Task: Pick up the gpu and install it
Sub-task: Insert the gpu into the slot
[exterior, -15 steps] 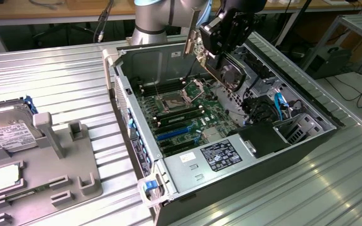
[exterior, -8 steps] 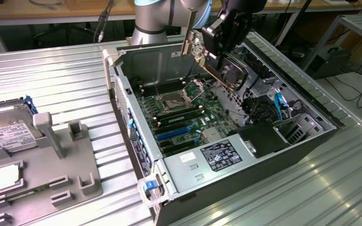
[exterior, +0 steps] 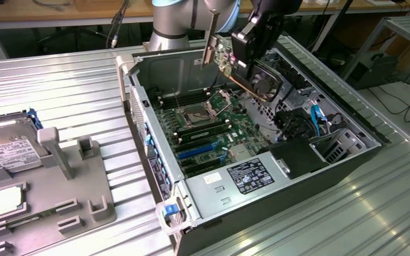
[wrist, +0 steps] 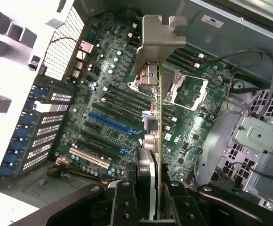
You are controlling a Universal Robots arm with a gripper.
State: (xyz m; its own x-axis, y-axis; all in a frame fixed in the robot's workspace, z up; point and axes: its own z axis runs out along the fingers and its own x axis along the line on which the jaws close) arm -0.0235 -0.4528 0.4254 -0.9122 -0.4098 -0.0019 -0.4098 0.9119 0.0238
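Black gripper is clamping shut on the gpu. In the wrist view its fingers are pressing on both faces of the card, which is sitting edge-on between them. The gpu is hanging tilted in the air over the far end of the open computer case, with its silver bracket sticking up toward the exterior view's left. The green motherboard is lying flat inside the case below the card and apart from it. In the wrist view the card is hanging still, high above the board. The blue slots are sitting further along the board, apart from the card. A hard drive and a CPU chip are resting on a grey fixture at the exterior view's left, on the ribbed metal table, well apart from the gripper.
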